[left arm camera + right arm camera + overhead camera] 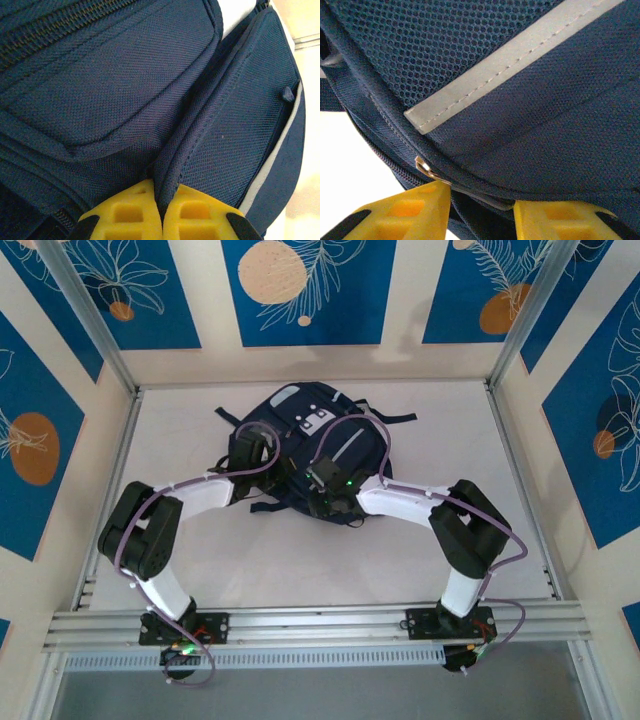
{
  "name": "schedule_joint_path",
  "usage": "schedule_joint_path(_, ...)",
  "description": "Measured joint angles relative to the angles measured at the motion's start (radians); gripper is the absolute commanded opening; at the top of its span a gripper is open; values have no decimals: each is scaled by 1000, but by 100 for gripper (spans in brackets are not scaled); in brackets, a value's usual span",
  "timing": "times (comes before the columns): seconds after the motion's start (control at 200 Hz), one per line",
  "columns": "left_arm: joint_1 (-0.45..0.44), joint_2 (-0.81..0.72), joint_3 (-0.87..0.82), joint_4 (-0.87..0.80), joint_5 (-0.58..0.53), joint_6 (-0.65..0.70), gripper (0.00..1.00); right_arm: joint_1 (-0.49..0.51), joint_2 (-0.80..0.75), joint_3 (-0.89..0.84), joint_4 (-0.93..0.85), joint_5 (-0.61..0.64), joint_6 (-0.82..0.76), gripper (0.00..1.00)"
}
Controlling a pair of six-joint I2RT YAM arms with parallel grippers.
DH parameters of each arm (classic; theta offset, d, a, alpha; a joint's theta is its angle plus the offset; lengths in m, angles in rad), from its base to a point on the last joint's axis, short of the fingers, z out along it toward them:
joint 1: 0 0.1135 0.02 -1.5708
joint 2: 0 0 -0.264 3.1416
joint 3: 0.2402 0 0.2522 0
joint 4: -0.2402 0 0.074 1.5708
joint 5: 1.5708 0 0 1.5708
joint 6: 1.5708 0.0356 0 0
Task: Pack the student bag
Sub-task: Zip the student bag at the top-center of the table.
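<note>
The student bag point(300, 435), a navy backpack with grey stripes and a light grey patch, lies flat in the middle of the white table point(180, 420). My left gripper point(162, 202) is shut on a fold of the bag's navy mesh edge point(172, 165) at the bag's left side point(250, 445). My right gripper point(481, 210) is open at the bag's near edge, its yellow fingers point(415, 210) straddling a zipper line. A metal zipper slider point(424, 167) with a grey pull tab point(485, 197) lies between them. A grey reflective stripe point(505, 60) crosses the fabric above.
Dark straps point(235, 418) trail from the bag's left and right sides point(400, 418). Metal frame posts point(90, 320) and patterned walls enclose the table. An aluminium rail point(320, 620) carrying both arm bases runs along the near edge.
</note>
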Motion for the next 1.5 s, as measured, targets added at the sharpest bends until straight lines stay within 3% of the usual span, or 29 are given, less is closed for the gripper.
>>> schedule_joint_path(0.335,-19,0,-6,23,11,-30,0,26,-40,-13,59,-82,38,33)
schedule_joint_path(0.55,-21,0,-7,35,17,-35,0,23,-29,14,24,-56,72,34)
schedule_joint_path(0.765,-26,0,-7,48,22,-43,0,24,43,134,-116,5,167,50)
schedule_joint_path(0.835,-28,0,-7,52,22,-46,0,27,72,180,-169,27,217,50)
schedule_joint_path(0.945,-30,0,-7,56,22,-51,0,32,126,253,-253,87,301,45)
schedule_joint_path(1.07,-35,0,-7,56,21,-51,0,32,151,266,-289,156,376,31)
schedule_joint_path(1.12,-36,0,-7,56,21,-53,0,32,157,266,-300,176,396,21)
schedule_joint_path(1.185,-36,0,-10,59,19,-53,0,31,159,266,-315,197,418,0)
schedule_joint_path(1.37,-35,1,-13,60,14,-50,0,17,110,185,-233,170,382,0)
schedule_joint_path(1.5,-23,8,-10,62,18,-39,0,-37,13,100,-168,36,282,0)
